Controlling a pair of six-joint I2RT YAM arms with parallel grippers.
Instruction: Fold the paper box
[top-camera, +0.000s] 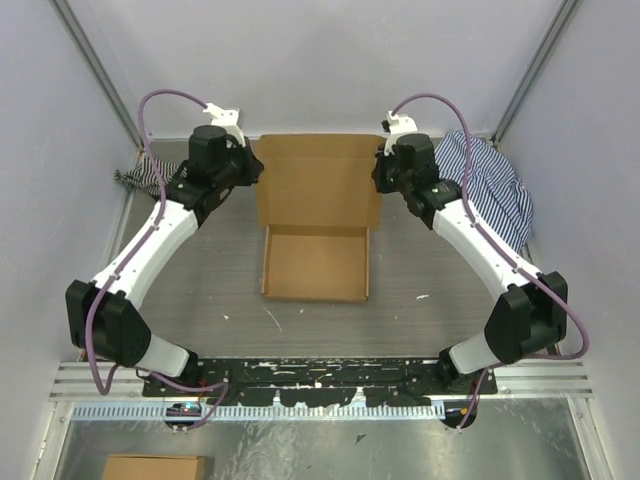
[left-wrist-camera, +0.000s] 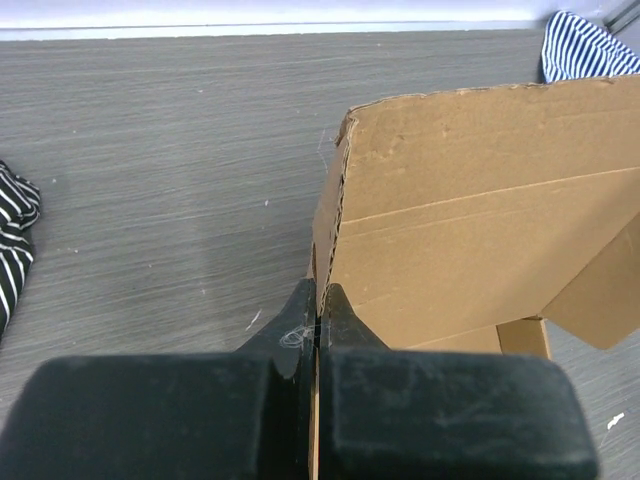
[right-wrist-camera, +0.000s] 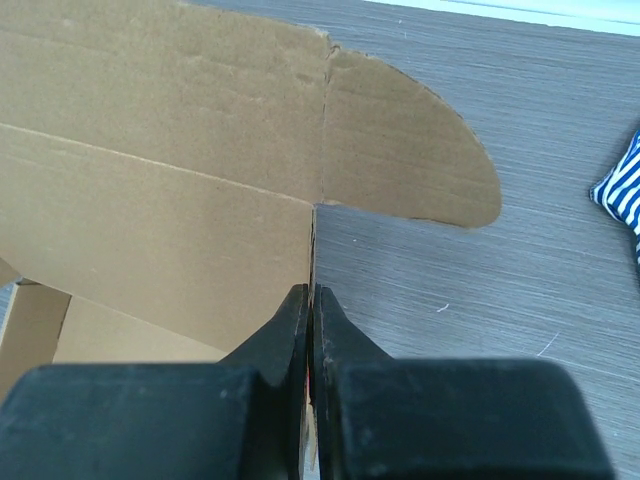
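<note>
From above, the paper box (top-camera: 315, 215) sits in the middle of the grey worktop (top-camera: 200, 285). It is plain brown cardboard. Its shallow tray part lies nearer the arm bases with low walls raised and its brown floor in full view. The broad lid panel reaches away toward the far wall. The left pincer (top-camera: 254, 170) meets the lid panel's left edge and the right pincer (top-camera: 380, 172) meets its right edge. One striped cloth (top-camera: 140, 178) lies by the far left corner and another striped cloth (top-camera: 492, 180) is bunched at the far right. A small cardboard piece (top-camera: 155, 467) lies below the worktop's front rail.

In the left wrist view, the left pincer (left-wrist-camera: 317, 300) is pinched tight on the thin edge of the paper box (left-wrist-camera: 470, 210), with both black fingers pressed against the cardboard. The panel stands up from the worktop (left-wrist-camera: 150, 150), and a crease line runs across it.

In the right wrist view, the right pincer (right-wrist-camera: 310, 300) is likewise clamped on the edge of the paper box (right-wrist-camera: 150, 150), just below a rounded flap (right-wrist-camera: 410, 150) that juts out over the worktop (right-wrist-camera: 520, 290). A blue-striped cloth (right-wrist-camera: 622, 190) shows at the right margin.
</note>
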